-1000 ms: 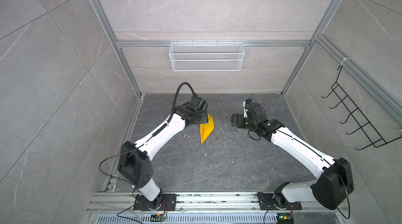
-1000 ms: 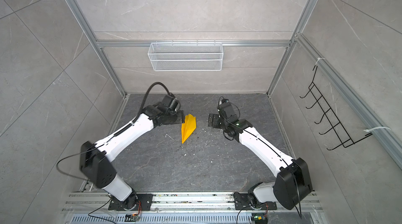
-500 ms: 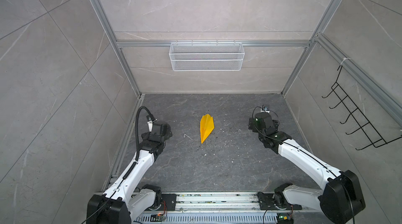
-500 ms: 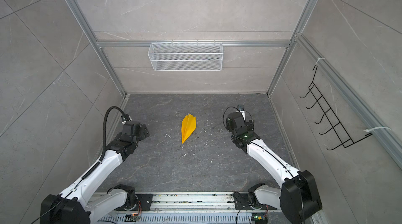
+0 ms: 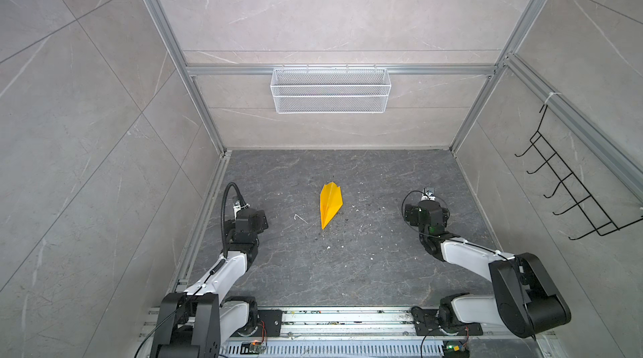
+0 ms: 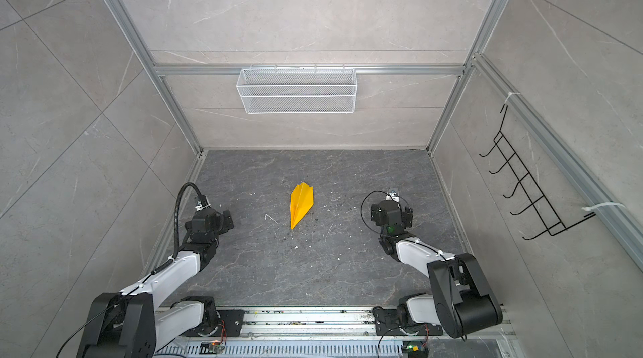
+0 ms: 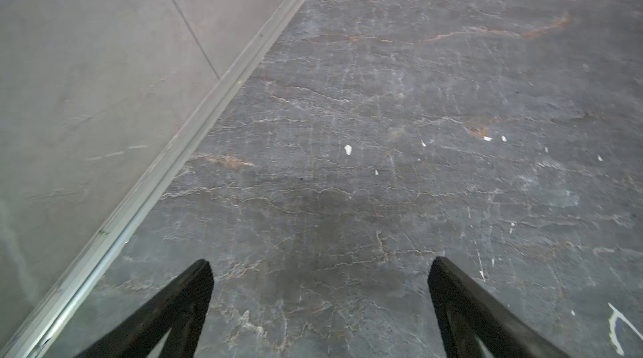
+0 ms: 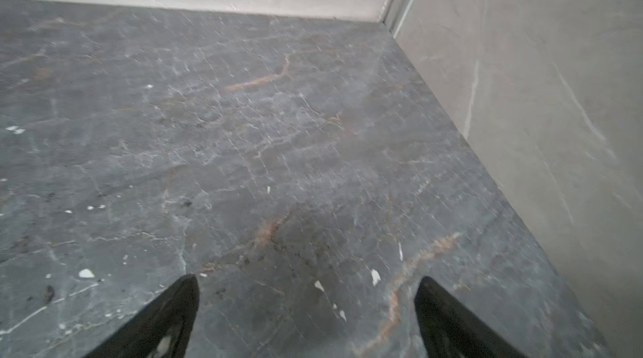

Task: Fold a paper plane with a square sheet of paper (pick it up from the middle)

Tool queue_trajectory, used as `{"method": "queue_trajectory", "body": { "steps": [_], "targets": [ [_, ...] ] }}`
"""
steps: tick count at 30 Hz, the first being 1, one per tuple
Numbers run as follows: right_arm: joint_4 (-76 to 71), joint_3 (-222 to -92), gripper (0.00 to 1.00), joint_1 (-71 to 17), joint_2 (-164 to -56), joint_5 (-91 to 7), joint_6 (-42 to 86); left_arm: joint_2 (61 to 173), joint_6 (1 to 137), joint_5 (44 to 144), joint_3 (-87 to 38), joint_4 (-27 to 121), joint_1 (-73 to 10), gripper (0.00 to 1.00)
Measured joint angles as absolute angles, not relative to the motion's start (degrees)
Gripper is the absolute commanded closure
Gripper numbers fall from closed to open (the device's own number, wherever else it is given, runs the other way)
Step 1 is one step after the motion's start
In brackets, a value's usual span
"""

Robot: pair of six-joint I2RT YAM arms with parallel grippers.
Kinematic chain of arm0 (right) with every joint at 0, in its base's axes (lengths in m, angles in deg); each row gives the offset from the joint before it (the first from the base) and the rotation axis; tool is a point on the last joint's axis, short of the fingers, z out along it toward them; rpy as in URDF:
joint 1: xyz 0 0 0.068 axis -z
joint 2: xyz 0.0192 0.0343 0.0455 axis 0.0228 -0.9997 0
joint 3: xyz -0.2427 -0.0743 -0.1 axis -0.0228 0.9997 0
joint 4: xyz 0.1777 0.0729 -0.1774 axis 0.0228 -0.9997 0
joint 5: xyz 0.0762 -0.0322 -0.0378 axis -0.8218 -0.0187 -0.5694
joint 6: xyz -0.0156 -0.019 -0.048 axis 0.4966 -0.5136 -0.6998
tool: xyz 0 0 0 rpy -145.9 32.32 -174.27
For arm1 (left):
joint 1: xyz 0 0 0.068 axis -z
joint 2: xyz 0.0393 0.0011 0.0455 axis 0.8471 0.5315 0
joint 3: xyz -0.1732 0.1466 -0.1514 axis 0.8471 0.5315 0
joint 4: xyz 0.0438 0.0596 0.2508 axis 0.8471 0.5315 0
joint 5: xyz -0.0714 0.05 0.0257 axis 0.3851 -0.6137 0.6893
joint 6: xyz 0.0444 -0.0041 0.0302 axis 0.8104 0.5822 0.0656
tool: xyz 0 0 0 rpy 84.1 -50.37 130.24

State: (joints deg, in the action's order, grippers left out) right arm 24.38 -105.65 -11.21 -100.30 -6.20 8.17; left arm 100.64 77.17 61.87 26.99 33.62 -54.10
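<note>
In the middle of the dark table (image 5: 348, 269), the paper plane (image 5: 330, 205) is seen in a top view. It lies flat as a narrow yellow dart, with its tip directed toward the robot bases and its wider tail toward the back wall. It is touched by nothing. The left gripper (image 7: 320, 262) is shown released in its wrist view, the jaws spread wide with only bare table between them. The right gripper (image 8: 307, 279) is likewise released, and nothing is grasped by it. Both are placed well apart from the plane, one on each side.

The folding is judged to be finished, so little is left that can fail. Some risk is nevertheless to be considered. The paper is thin and light, so it could be swept away or turned over if an arm is carried low across the middle. The folds could also spring open a little, since they are pressed down by nothing, and the wings would then lose their shape. Small white crumbs (image 7: 348, 149) are scattered on the table, and the plane could be caught on them if it is dragged.

No brand, label or writing can be read on the paper, the arms or the walls.
</note>
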Motion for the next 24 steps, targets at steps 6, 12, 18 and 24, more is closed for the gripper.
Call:
{"method": "queue_trajectory", "body": {
  "steps": [6,12,18,24],
  "targets": [
    [35.8,-102.9,0.01,-9.5,-103.5,-13.6,5.4,105.3,81.0,72.5,31.2,20.8,-56.8,0.01],
    [42.4,-101.8,0.01,-6.8,-107.4,-20.3,4.6,107.3,83.8,79.9,31.1,15.6,-58.3,0.01],
    [44.7,-101.6,0.01,-5.0,-108.8,-24.5,4.6,114.4,85.1,83.0,30.3,9.6,-60.0,0.01],
    [45.4,-101.6,0.01,-5.0,-108.8,-25.7,4.6,120.3,85.1,83.1,28.6,7.6,-60.6,0.00]
  ]
}}
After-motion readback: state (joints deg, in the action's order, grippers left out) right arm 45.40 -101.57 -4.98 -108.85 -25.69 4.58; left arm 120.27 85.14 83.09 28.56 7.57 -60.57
